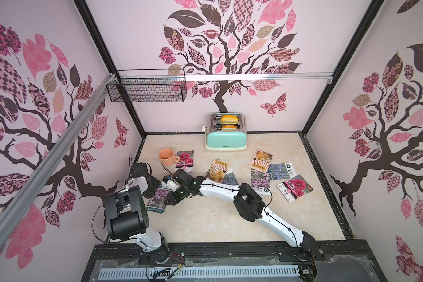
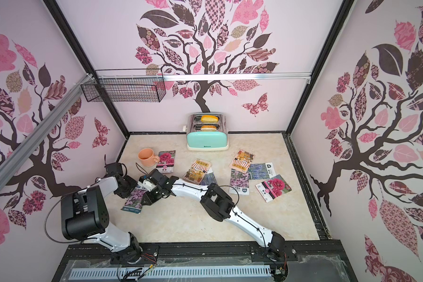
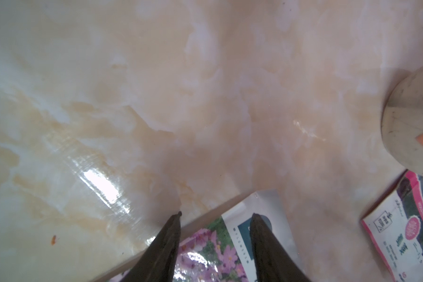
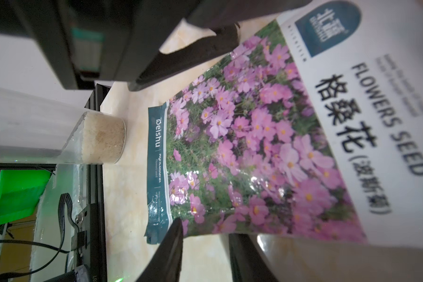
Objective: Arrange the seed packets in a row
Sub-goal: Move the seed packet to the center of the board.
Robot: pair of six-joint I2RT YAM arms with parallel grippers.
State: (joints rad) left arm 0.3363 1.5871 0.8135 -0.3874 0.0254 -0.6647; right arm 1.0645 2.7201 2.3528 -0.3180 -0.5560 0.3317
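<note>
The toaster [image 1: 226, 136] stands far centre, the mug [image 1: 166, 157] to its left; packets [image 1: 294, 186] lie scattered mid-table, one packet [image 1: 158, 199] near left.

Left arm [image 1: 152, 238], right arm [image 1: 281, 224]: white links, black joints, black cables; red wires [image 1: 175, 256] at left base's five o'clock; fingers [image 3: 164, 251] look dark, perhaps rubber.

Your seed packet [image 4: 242, 146] is glossy crinkled film; the bench [image 1: 205, 219] polished marble-look; the toaster [image 1: 226, 136] shiny metal on top; the mug [image 1: 166, 157] matt.

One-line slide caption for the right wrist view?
Right gripper open at the edge of a pink-flower seed packet on the marble tabletop, left gripper at its opposite edge.
</note>
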